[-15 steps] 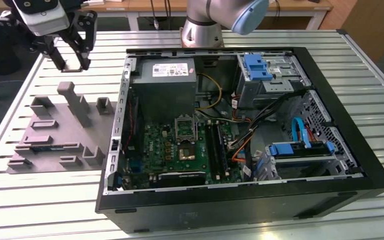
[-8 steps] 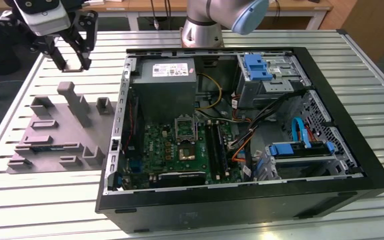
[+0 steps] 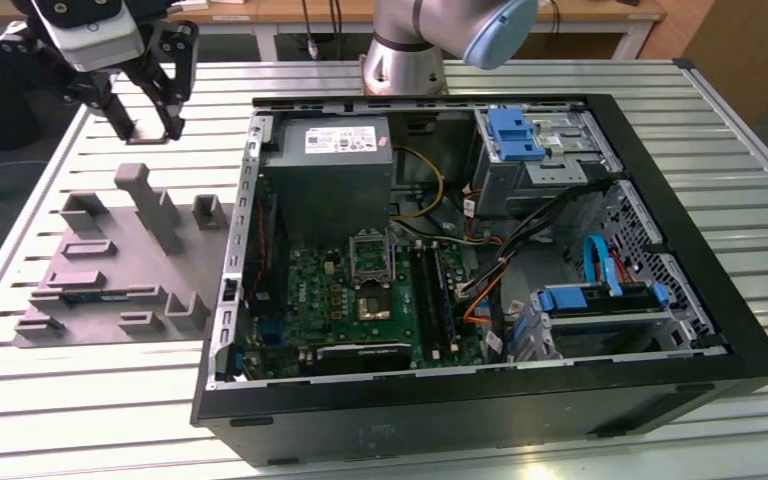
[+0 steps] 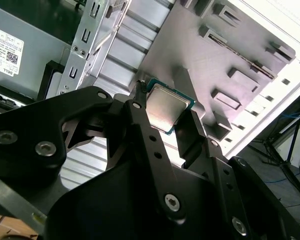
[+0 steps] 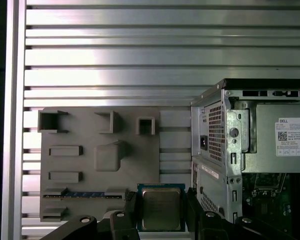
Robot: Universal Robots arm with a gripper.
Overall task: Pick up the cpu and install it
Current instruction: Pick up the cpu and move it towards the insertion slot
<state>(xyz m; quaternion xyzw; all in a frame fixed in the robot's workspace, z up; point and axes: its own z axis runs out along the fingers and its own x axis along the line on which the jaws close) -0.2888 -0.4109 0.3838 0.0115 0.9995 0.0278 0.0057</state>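
Nearest the lens in the second wrist view, the black metal pincer (image 4: 168, 114) is clenched on the small flat square cpu with a pale silvery metal top and thin darker rim (image 4: 166, 106), one finger (image 4: 142, 125) pressing on each of two opposite edges. The cpu hangs clear of the grey plastic tray of moulded blocks (image 5: 90, 120), above the slatted silver metal tabletop (image 5: 140, 60) and just beside the open black computer case (image 3: 491, 400). Assessment: the part is judged light, rigid and fragile, with a smooth lid likely to slip. The present edge hold looks correct, since the underside contacts, which are hidden, should not be touched or knocked. The first wrist view looks straight down and shows the cpu (image 5: 161, 207) lying level and square between the fingers, with a slim blue-green memory stick (image 5: 85, 194) seated in the tray. The exterior view shows what neither wrist camera does: the pincer (image 3: 148, 128) raised well above the tray's far end, and the green motherboard (image 3: 357, 290) with its metal-framed socket (image 3: 371, 255) inside the case, well apart from the pincer.
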